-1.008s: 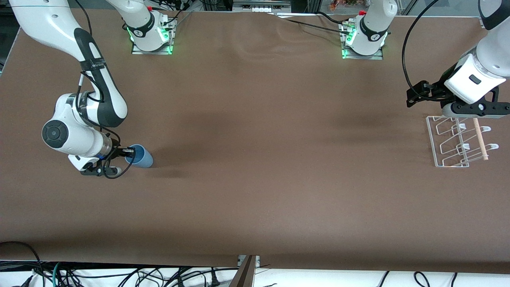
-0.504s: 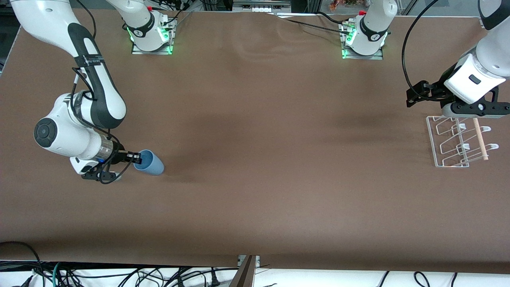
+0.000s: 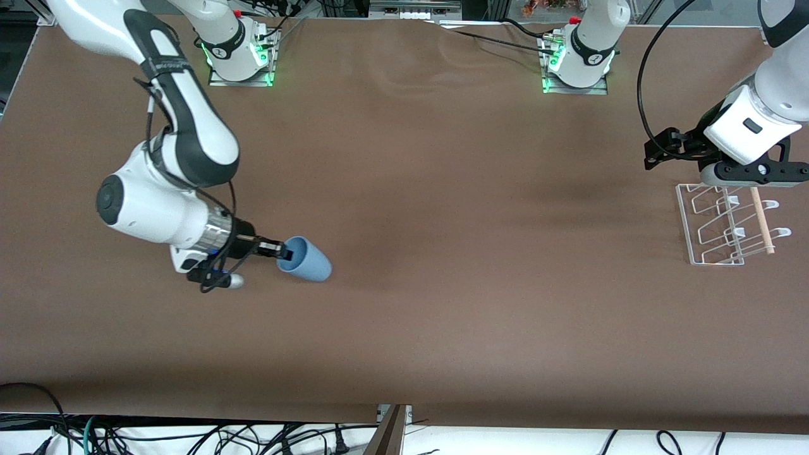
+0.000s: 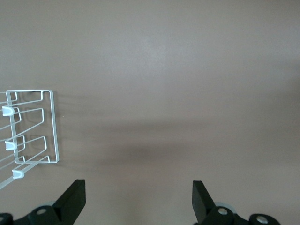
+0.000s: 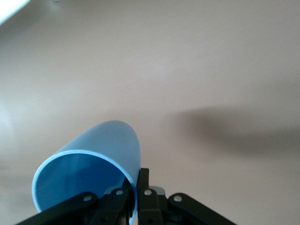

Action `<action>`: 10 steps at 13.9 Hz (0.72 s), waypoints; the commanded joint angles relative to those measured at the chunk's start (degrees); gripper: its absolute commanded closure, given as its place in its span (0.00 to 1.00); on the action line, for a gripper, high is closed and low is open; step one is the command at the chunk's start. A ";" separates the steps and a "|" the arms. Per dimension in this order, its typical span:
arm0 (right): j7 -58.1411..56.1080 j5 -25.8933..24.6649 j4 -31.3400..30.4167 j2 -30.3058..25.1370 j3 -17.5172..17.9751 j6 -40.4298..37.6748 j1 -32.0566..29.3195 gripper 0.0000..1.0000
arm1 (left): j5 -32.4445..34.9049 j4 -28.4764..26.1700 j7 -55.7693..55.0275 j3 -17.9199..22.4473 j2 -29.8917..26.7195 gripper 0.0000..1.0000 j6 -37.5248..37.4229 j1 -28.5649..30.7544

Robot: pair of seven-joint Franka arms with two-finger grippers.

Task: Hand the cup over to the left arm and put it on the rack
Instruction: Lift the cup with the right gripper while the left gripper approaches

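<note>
The light-blue cup point(image 3: 306, 259) lies on its side in the air over the brown table, toward the right arm's end. My right gripper point(image 3: 285, 253) is shut on the cup's rim, one finger inside and one outside. In the right wrist view the cup point(image 5: 89, 164) shows its open mouth, with the gripper point(image 5: 136, 185) pinching its wall. My left gripper point(image 3: 752, 174) hangs over the white wire rack point(image 3: 727, 224) at the left arm's end and waits. In the left wrist view the gripper point(image 4: 138, 199) is open and empty, with the rack point(image 4: 33, 126) beside it.
The rack's wooden dowel point(image 3: 761, 221) lies across its prongs. The two arm bases point(image 3: 240, 54) point(image 3: 578, 63) stand along the table's edge farthest from the front camera. Cables hang below the table's front edge point(image 3: 392, 414).
My right gripper has carried the cup toward the middle of the table, away from the right arm's end. The left arm has not moved.
</note>
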 commanded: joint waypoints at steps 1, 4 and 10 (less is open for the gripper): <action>8.68 7.35 6.96 4.20 2.87 -0.20 1.62 1.00 | -0.71 0.78 0.81 -0.18 2.76 0.00 -4.06 -0.24; 11.17 12.21 11.01 5.96 2.97 0.16 6.01 1.00 | -1.42 0.86 4.56 -0.27 4.35 0.00 -5.13 -1.82; 14.15 15.02 18.13 11.67 3.06 5.68 14.71 1.00 | -6.85 3.06 23.36 -0.53 8.92 0.00 -3.90 -3.59</action>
